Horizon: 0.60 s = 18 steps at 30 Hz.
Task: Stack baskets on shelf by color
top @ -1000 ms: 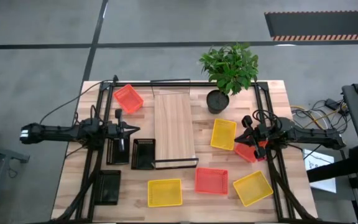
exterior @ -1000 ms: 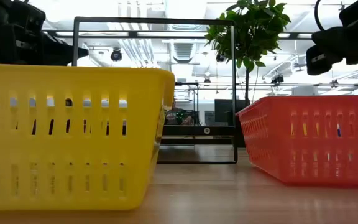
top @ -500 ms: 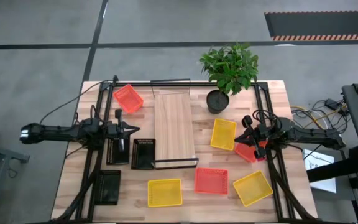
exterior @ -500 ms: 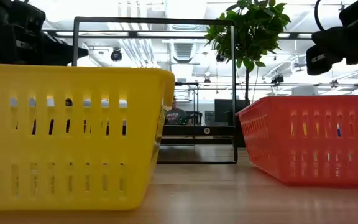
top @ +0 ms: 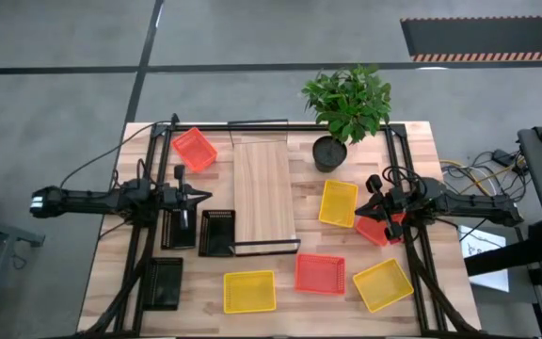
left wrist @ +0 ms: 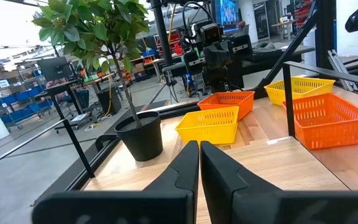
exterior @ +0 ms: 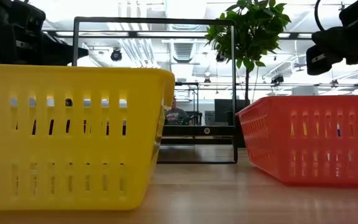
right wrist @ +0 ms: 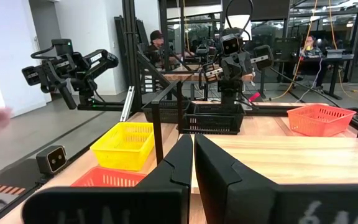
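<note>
Shelf point(top: 264, 193) top bare; left pincer point(top: 207, 196) and right pincer point(top: 361, 208) narrow, flanking its long edges.

Red point(top: 320, 273), yellow point(top: 249, 291) and black point(top: 217, 233) slotted baskets.

You had the shelf point(top: 264, 195), a long light-wood panel in a thin black frame, lying bare along the middle of the table with all the baskets still off it. To its left sat one red basket point(top: 195, 149) near the far corner, a black basket point(top: 217, 232) touching the shelf's near end and another black basket point(top: 166, 282) at the near left edge. To its right lay a yellow basket point(top: 338, 203) and a partly hidden red basket point(top: 374, 229), while a yellow basket point(top: 249, 291), a red basket point(top: 320, 273) and a tilted yellow basket point(top: 382, 284) lined the near edge.
</note>
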Tool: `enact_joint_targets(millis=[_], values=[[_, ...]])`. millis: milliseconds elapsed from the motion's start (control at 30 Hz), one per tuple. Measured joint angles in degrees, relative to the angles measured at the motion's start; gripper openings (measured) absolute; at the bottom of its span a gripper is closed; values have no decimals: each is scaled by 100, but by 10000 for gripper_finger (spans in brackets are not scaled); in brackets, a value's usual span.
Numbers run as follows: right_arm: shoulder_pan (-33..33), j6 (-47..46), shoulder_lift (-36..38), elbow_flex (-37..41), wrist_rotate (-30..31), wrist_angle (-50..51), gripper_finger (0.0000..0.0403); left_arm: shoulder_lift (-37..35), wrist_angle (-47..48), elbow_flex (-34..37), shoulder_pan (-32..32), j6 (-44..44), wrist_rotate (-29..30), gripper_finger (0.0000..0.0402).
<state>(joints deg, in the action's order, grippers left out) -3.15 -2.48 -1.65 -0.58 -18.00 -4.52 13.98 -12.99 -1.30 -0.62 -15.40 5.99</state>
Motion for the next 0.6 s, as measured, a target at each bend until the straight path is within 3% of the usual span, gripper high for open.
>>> enact_joint_targets(millis=[433, 600], values=[[-1, 837, 0, 0, 3, -4, 9, -2, 0, 0, 0, 0, 1, 0], [-1, 157, 0, 0, 4, -18, 9, -1, -11, 0, 0, -3, 32, 0]])
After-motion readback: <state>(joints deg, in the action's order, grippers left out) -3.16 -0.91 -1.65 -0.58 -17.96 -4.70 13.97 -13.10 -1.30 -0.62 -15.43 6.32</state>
